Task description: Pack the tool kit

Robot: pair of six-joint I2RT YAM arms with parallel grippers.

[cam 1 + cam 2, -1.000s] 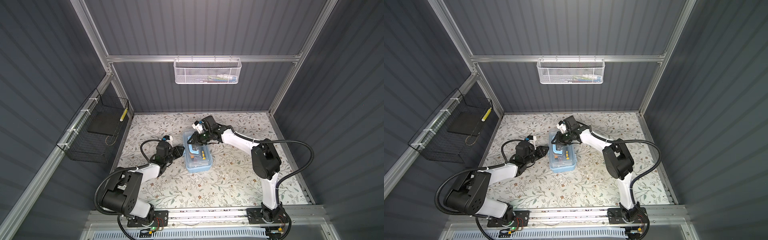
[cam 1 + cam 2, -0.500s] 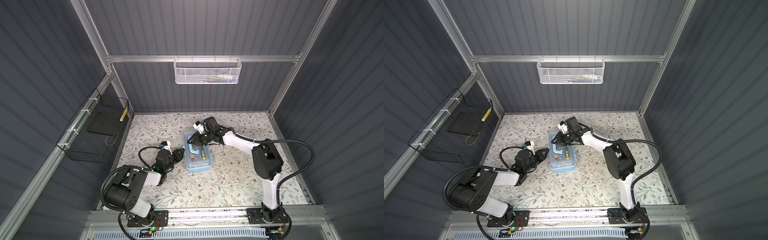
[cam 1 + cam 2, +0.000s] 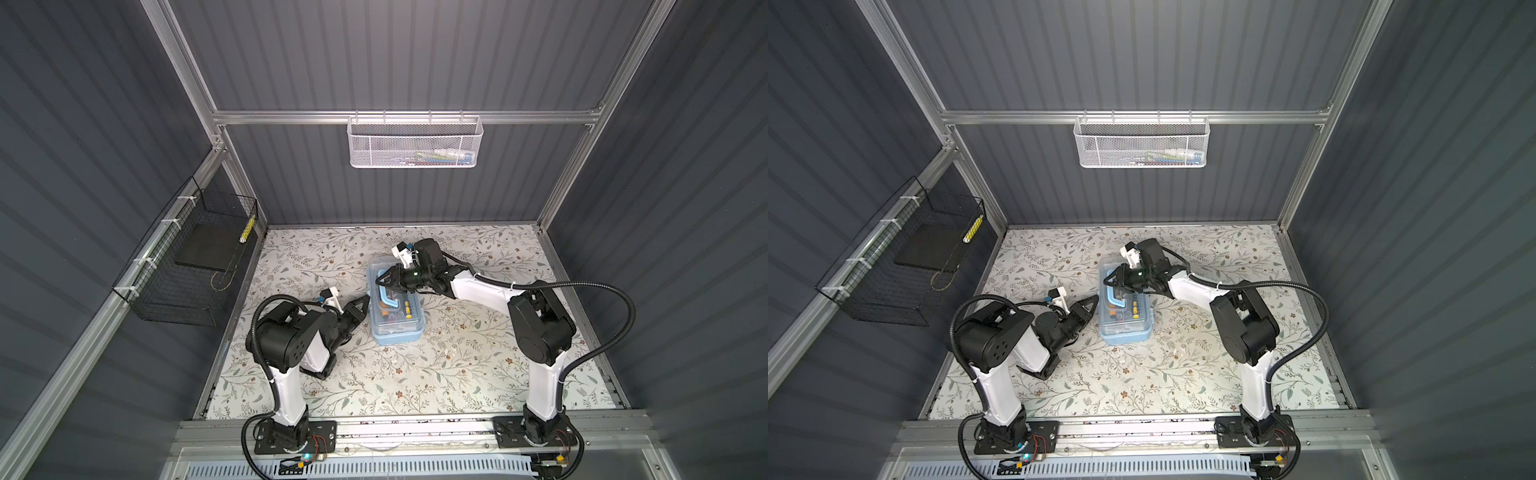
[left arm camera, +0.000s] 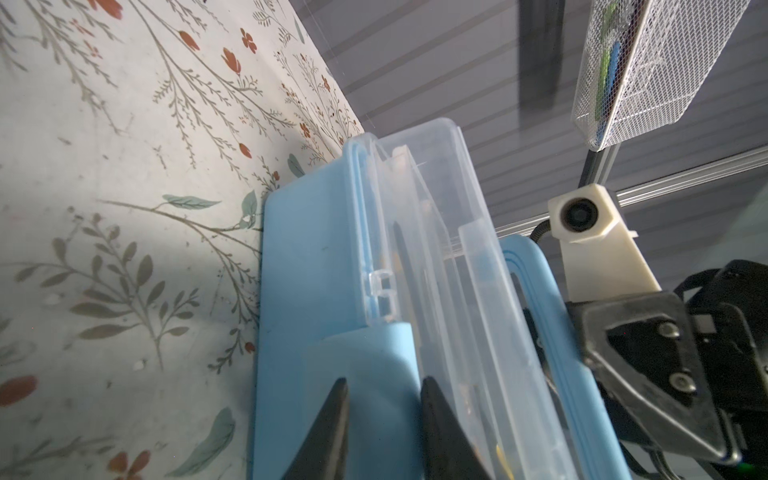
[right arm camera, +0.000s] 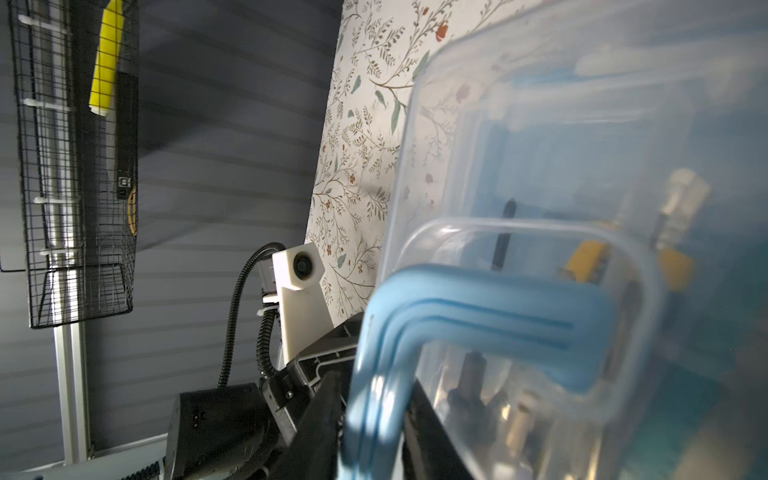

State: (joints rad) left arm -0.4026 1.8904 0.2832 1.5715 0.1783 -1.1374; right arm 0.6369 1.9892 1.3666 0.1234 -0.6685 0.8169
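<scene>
A light-blue box (image 3: 399,334) sits mid-mat (image 3: 457,374), lid down, tools (image 3: 405,309) inside; packing looks nearly done, latching perhaps left. The left gripper (image 4: 384,386), jaws apart, faces the side latch (image 4: 361,353). The right gripper (image 3: 380,279) straddles the handle (image 5: 478,316); grip unclear.

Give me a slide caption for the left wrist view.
The left end effector poised at the blue latch of the clear-lidded tool box on the floral tabletop.
</scene>
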